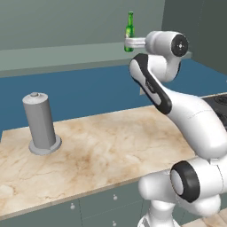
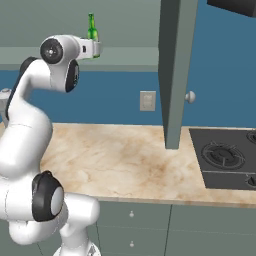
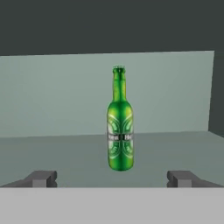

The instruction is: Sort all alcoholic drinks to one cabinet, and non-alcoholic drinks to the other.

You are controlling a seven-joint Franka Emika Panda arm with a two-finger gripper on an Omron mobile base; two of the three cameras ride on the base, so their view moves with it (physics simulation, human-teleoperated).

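Glossy white rounded arm (image 1: 190,119), black joint bands, round dark end caps — small grey pincer (image 3: 112,178) tips

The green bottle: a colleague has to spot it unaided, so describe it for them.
Look high above the marble counter, into the open wall cabinet. On its shelf, upright before the open fingers, stands the green bottle: slim glass, pale label, unlike the grey cylinder below.

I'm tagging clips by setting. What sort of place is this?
A rendered kitchen, most likely: a marble-look counter with drawers beneath, a black stovetop set into it, and an open wall cabinet above. A green bottle stands inside a cabinet.
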